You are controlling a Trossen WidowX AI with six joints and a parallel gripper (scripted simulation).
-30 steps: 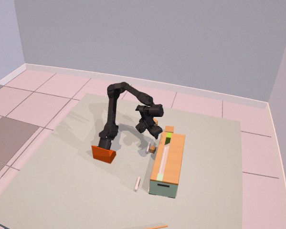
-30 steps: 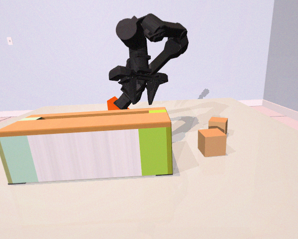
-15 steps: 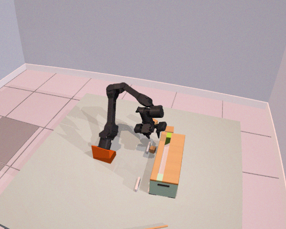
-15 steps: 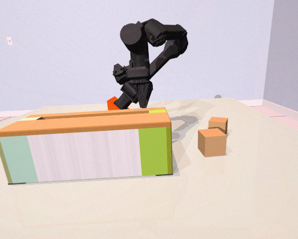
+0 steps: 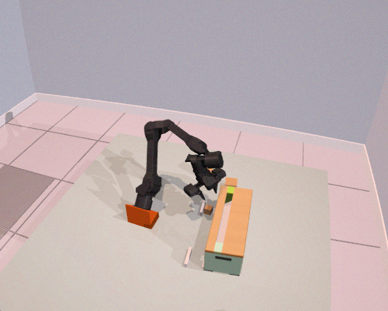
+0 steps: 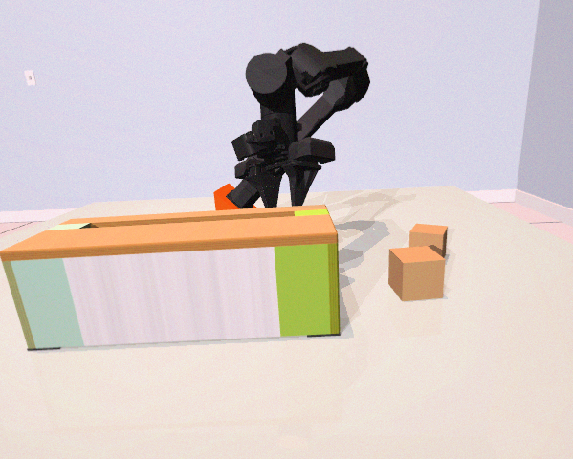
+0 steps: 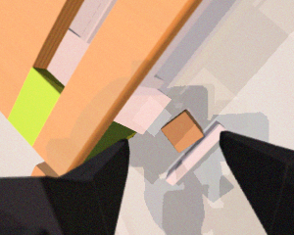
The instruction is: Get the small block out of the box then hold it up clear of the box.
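Observation:
The small orange-brown block point(image 5: 208, 209) point(image 7: 182, 131) lies on the table just outside the box's clear front, beside a short pale bar point(image 5: 202, 207) point(image 7: 196, 154). The box hides it in the exterior view. The box point(image 5: 240, 217) point(image 6: 177, 296) point(image 7: 113, 69) stands upright, with an orange slotted top, a lime end and a pale green end. My gripper point(image 5: 210, 195) point(image 6: 283, 205) point(image 7: 173, 141) is open and empty, pointing down above the block. In the wrist view the block shows between the fingertips, nearer the right one.
Two larger brown cubes stand beyond the lime end: one near the box point(image 5: 230, 181) point(image 6: 417, 273) point(image 7: 41, 168), another point(image 5: 210, 170) point(image 6: 427, 234) partly behind the gripper in the top view. A second pale bar point(image 5: 188, 256) lies before the pale green end. The orange piece point(image 5: 140, 216) is at the arm's base.

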